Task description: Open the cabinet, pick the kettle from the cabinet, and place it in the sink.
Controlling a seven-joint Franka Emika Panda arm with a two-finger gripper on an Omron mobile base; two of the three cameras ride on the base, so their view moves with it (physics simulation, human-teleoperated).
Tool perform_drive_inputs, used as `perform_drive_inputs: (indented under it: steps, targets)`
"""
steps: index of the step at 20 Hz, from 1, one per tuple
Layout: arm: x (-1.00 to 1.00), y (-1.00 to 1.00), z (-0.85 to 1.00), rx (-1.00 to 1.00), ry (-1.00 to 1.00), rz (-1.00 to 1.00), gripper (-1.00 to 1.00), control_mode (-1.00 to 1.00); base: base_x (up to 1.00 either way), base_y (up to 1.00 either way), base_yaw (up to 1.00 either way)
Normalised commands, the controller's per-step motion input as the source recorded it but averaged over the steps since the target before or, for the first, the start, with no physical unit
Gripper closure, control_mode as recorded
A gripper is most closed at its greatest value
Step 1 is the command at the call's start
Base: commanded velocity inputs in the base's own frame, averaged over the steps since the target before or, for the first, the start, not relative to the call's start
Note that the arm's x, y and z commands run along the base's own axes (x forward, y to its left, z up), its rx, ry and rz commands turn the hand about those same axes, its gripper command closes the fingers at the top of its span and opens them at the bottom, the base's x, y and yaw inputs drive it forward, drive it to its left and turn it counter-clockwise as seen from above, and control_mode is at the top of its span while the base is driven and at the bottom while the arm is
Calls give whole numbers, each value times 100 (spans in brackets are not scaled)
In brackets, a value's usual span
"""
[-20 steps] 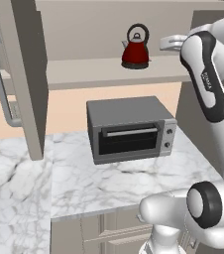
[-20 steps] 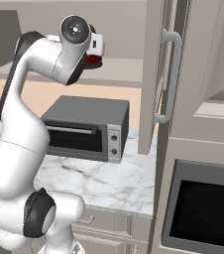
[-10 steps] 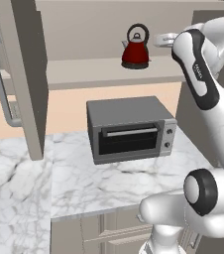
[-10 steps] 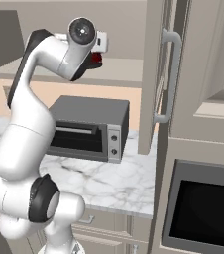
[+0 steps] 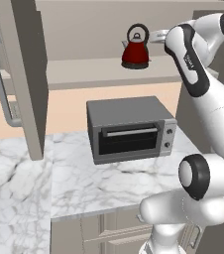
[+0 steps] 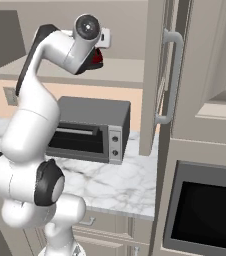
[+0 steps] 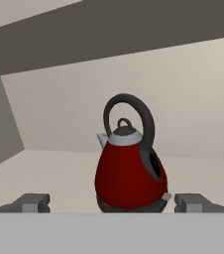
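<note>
over the last second, swung the white arm (image 5: 193, 64) further up and toward the left of the left base view, elbow now higher and closer to the cabinet (image 5: 20, 74) edge. in the right base view, wrist shifted right, covering more of the red kettle (image 6: 96, 58). kept jaws wide throughout.

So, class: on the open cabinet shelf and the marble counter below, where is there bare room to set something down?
The shelf is bare left of the kettle, up to the open door. The counter is bare in front of and left of the toaster oven. It is tightest right of the kettle, where the open gripper approaches.
</note>
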Motion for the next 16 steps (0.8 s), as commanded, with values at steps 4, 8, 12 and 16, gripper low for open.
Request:
perform_drive_inputs:
  steps: [4,8,12,16]
  targets:
    - [29,0,0,0,0,4,-100,-100,0,0,0]
    - [30,0,0,0,0,4,-100,-100,0,0,0]
    - [27,0,0,0,0,3,-100,-100,0,0,0]
    - [14,3,-5,-1,0,1,-100,-100,0,0,0]
